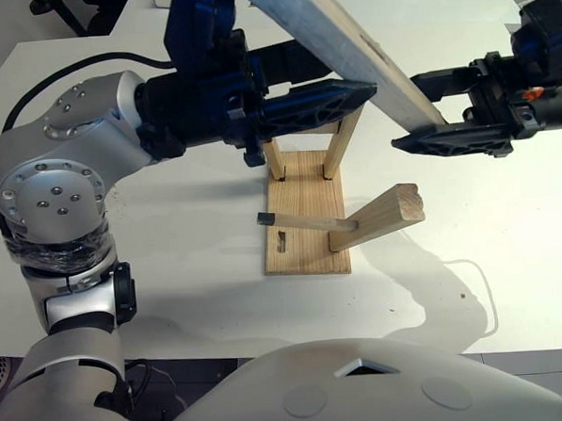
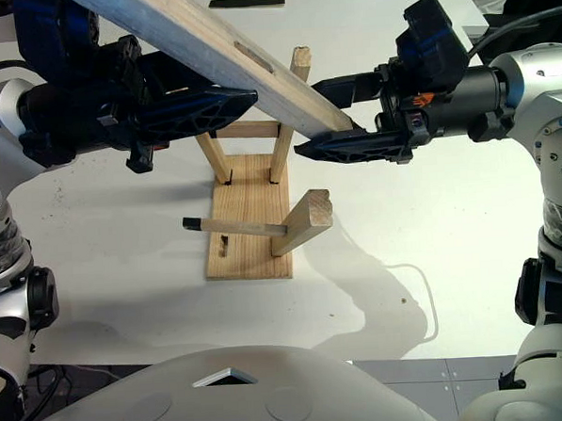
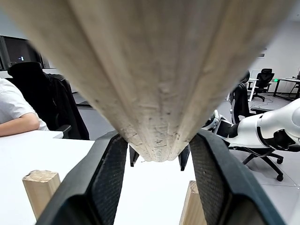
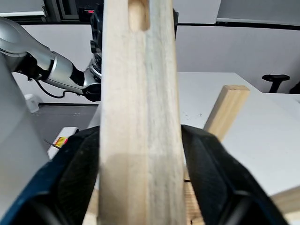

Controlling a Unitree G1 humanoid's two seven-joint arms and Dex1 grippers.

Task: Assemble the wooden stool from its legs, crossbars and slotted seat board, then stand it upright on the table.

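A long slotted plank [image 2: 197,45] is held in the air above the worktop [image 1: 471,248], sloping down from the left side to the right. It is gripped at both ends. The fingers [image 2: 210,106] of the left gripper [image 3: 159,140] are closed around its higher part, and the fingers [image 4: 206,178] of the right gripper [image 2: 309,119] are clamped on its lower end, one above and one below.

Beneath the plank, the slotted seat board [image 1: 303,261] is laid flat on the worktop. At its far end two legs [image 2: 214,155] [image 2: 280,149] are stood upright in it, joined by a crossbar [image 2: 248,129]. Their upper parts are hidden behind the plank and the left gripper. At the near end a third leg [image 1: 380,215] is seen tilted well over toward the right, its foot at the board's right edge. A second crossbar [image 1: 305,221] is fixed in this leg and is carried out sideways over the board, ending free in a dark tip. An open slot is left uncovered just below that tip.

A dark flat strip [image 2: 245,2] is laid on the far side of the worktop.
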